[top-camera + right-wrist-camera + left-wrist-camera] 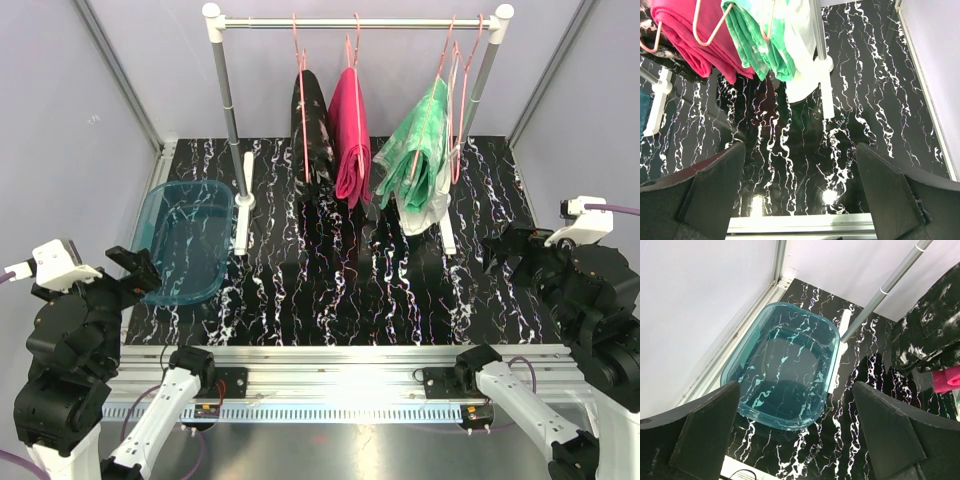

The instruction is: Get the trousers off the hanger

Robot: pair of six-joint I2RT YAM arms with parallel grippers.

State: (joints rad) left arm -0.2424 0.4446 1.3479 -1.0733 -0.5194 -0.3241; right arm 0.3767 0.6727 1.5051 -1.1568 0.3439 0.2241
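A: Top view?
B: The black speckled trousers (311, 130), magenta trousers (350, 135) and mint green trousers (420, 155) are hung from the rail (355, 22). Only the marbled table (330, 290) is seen through the teal tub (185, 238).
A: Left wrist?
B: The left gripper (795, 432) is held wide open, facing the tub; the black pair is cut off.
A: Right wrist?
B: The right gripper (800, 192) is spread open; the magenta and green pairs are cropped at the top.

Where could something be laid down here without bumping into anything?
The widest bare patch is the table between the clothes rack and the near metal rail. The teal tub at left is empty too. A narrower strip lies right of the rack's right foot. It is crowded under the bar, where the black trousers, pink trousers and green trousers hang close.
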